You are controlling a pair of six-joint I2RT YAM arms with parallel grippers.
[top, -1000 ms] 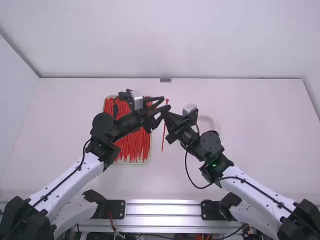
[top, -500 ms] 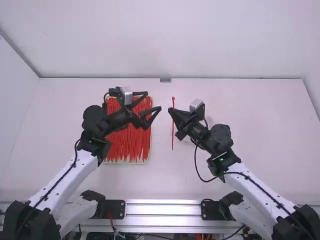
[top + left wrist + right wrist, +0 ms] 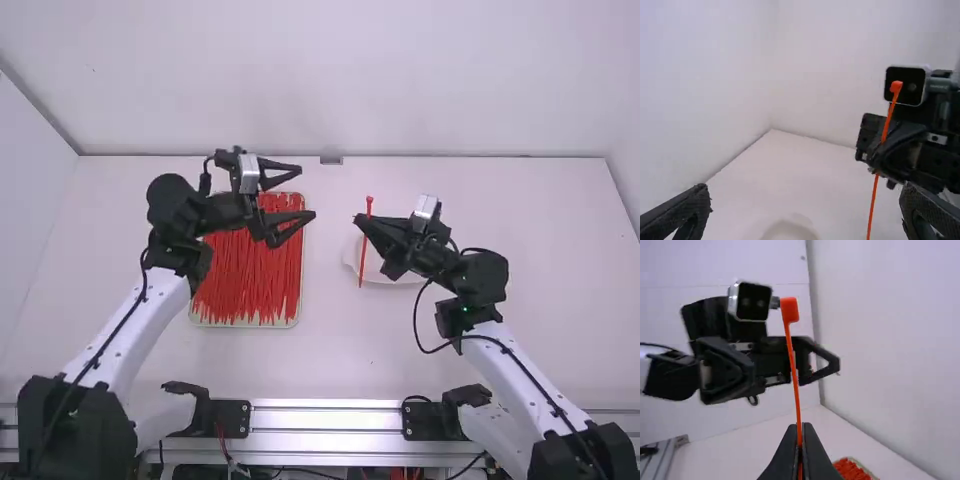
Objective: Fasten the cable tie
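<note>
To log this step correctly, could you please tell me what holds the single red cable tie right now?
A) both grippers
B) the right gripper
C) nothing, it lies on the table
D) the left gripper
B: the right gripper is shut on the cable tie, while the left gripper is open and apart from it.

No readable text, label, number or sign appears on anything here.
</note>
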